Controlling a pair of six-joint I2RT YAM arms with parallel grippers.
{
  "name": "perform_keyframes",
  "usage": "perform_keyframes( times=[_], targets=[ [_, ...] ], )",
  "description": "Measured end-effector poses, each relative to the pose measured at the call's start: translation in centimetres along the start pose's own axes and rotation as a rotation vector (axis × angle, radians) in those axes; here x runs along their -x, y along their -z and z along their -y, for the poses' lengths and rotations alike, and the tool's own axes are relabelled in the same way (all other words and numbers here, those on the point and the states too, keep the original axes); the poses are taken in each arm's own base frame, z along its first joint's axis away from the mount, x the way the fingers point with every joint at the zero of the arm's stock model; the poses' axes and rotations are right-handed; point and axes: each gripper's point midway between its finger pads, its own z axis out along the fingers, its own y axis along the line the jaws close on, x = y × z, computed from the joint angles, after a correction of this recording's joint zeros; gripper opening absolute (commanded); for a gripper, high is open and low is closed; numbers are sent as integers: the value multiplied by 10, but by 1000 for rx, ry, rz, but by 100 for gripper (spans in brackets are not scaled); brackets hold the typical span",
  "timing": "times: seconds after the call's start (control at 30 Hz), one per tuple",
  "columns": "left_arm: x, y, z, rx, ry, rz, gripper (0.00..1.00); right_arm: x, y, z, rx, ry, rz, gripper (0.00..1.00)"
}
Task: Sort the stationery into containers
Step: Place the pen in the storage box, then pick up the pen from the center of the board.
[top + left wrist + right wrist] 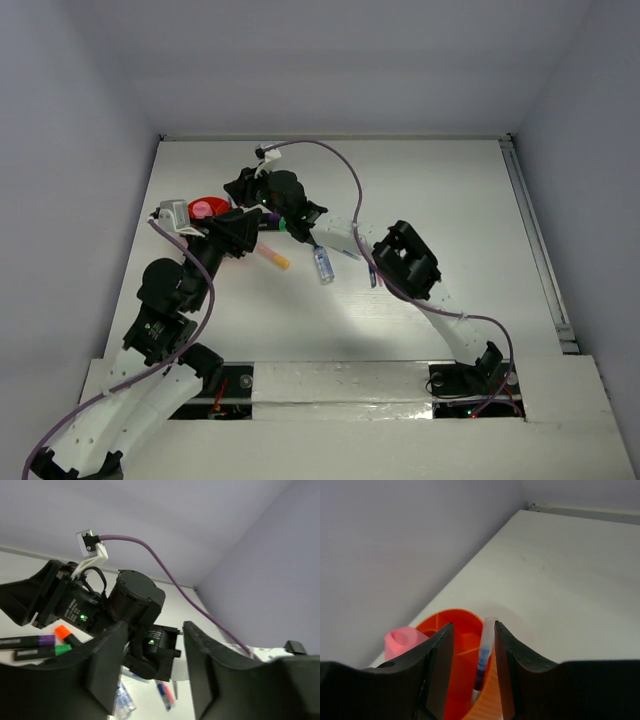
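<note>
My right gripper (473,625) hangs over the orange container (447,617), jaws open. A thin clear pen with blue ink (485,647) stands in the container, leaning beside the right finger, with a gap to the left finger. A pink-capped bottle (400,639) also sits in it. From above, the container (214,206) lies at the far left, partly under both arms. My left gripper (155,630) is open and empty, raised near the right wrist. Purple (30,641), green (42,651) and orange (65,632) highlighters lie on the table.
A yellow marker (272,258), a clear blue-capped bottle (323,265) and thin pens (345,250) lie mid-table. The left wall stands close behind the container. The right arm's elbow (405,258) reaches over the table's centre, and its purple cable (340,165) arcs above.
</note>
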Motion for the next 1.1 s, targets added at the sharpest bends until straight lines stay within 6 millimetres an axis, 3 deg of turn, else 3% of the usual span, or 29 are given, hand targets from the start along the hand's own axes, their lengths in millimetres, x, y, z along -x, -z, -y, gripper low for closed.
perform_keyframes(
  times=[0.13, 0.3, 0.33, 0.37, 0.47, 0.57, 0.63, 0.67, 0.7, 0.8, 0.87, 1.0, 1.1],
  targets=[
    [-7, -6, -2, 13, -3, -28, 28, -12, 4, 5, -8, 20, -34, 55],
    [-12, -12, -2, 22, 8, -55, 14, -6, 14, 3, -12, 35, -49, 55],
    [-13, -13, -1, 20, 13, -58, 5, -2, 17, 1, -11, 36, -48, 52],
    [-14, -14, 0, 16, 19, -62, 1, 4, 22, 0, -12, 34, -47, 37],
    [-20, -19, 4, 1, 29, -93, 0, 18, 49, 3, -34, 16, -54, 0],
    [-35, -30, 10, -22, 44, -141, 0, 39, 83, 19, -80, -25, -47, 0],
    [-51, -38, 15, -41, 54, -189, 0, 51, 117, 47, -149, -60, -48, 0],
    [-65, -43, 17, -46, 57, -225, 0, 39, 140, 70, -204, -90, -80, 0],
    [-75, -47, 19, -54, 58, -252, 0, 59, 155, 84, -239, -102, -49, 0],
    [-126, -58, 22, -41, 40, -369, 0, 66, 216, 143, -406, -146, -45, 0],
    [-169, -61, 20, -18, 13, -469, 0, 64, 251, 166, -505, -158, -63, 0],
    [-243, -64, 12, 48, -68, -632, 2, 63, 296, 161, -574, -143, -100, 0],
    [-277, -69, 9, 76, -112, -694, 6, 71, 321, 154, -592, -126, -105, 0]
  ],
)
